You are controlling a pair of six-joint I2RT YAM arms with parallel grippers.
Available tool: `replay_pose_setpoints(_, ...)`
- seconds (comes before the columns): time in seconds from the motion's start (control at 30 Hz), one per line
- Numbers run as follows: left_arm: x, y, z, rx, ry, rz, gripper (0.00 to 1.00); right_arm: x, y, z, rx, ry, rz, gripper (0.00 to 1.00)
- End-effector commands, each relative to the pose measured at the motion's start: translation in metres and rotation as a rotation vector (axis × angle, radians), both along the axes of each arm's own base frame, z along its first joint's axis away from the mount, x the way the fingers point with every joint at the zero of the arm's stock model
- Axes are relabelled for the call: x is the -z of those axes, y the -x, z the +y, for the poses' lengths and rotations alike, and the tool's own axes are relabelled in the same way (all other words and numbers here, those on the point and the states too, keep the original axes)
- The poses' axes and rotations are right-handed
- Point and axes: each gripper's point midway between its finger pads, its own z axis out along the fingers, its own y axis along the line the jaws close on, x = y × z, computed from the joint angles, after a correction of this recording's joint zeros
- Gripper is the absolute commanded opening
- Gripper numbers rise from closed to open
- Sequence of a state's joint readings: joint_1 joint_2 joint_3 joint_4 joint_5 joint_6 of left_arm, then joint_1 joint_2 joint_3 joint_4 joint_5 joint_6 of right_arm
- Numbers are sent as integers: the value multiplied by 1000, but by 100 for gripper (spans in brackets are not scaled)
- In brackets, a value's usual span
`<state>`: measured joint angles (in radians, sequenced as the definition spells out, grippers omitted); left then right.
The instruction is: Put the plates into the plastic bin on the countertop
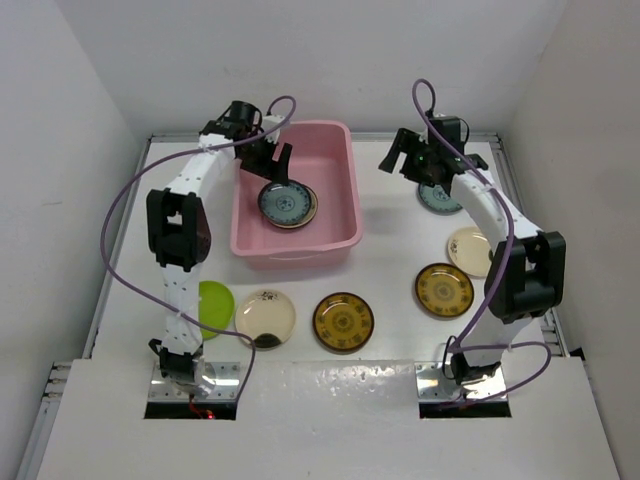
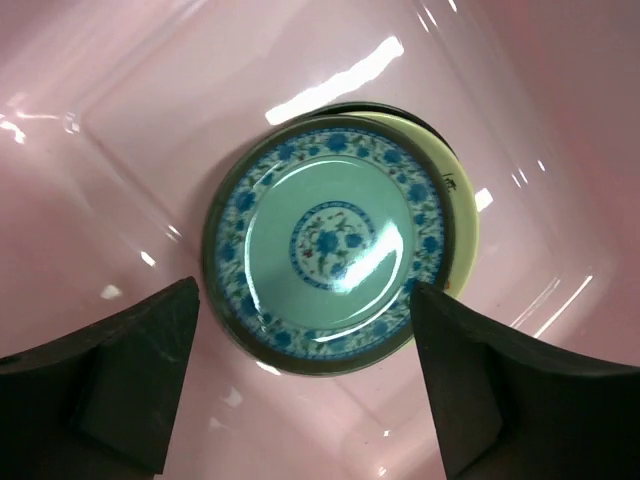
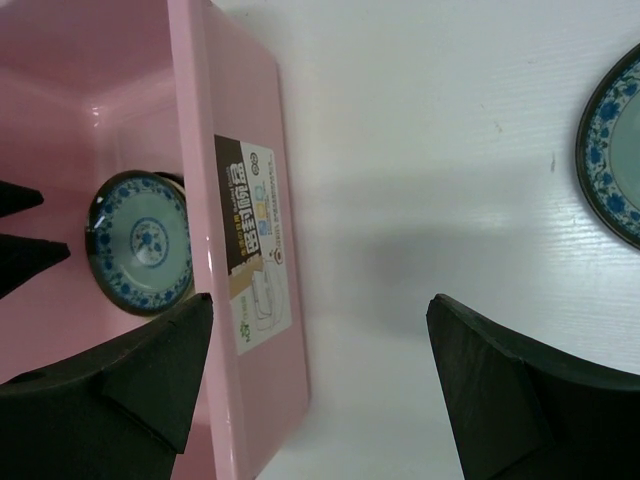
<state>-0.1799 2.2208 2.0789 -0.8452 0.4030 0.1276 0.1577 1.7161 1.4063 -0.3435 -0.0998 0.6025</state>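
Above the table, top view, left gripper (image 1: 270, 165): hangs over the far half of the plastic bin (image 1: 352, 185), fingers spread, nothing held.
Top view, right gripper (image 1: 400, 162): spread and empty over the countertop (image 1: 390, 270), right of the bin and just left of the table's teal plate (image 1: 440, 200).
Top view, plates on the countertop: six. One lime green plate (image 1: 213, 305), one cream plate with dark patch (image 1: 265, 315), two yellow-brown ones (near yellow-brown plate (image 1: 343, 321), right yellow-brown plate (image 1: 444, 289)), one plain cream plate (image 1: 470, 248), one teal.
Top view, bins: one.
Left wrist view, stack in the bin: binned teal plate (image 2: 335, 245) lies flat on an under cream plate (image 2: 462, 235). A dark rim (image 2: 400, 110) suggests a third below; more I cannot tell.
Left wrist view, pincer: fingers (image 2: 140, 380) stand narrower than the plate, the right one overlapping its rim in view.
Left wrist view, doing it well: this drop looks done, so I would lift straight up, so no fingertip catches the plate edge or bin wall.
Right wrist view, pincer: fingers (image 3: 150, 380) wide apart, nothing between them but bare table and part of the bin wall.
Right wrist view, surroundings: the bin wall with its label (image 3: 255, 260) is left, the table's teal plate at the right edge.
Right wrist view, doing it well: I would move right until the jaws straddle that plate's rim, then descend level.
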Motion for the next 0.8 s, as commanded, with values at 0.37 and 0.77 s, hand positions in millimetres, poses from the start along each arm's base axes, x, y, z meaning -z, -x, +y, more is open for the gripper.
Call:
replay_pose_setpoints(0.37,-61,-12,2,33,-34,-183,90,43,-5,-94,399,-144,93,77)
replay_pose_setpoints(0.77,-104,-19,20,-16,11,-263,86,132,-11,-164,770,-160,267,66)
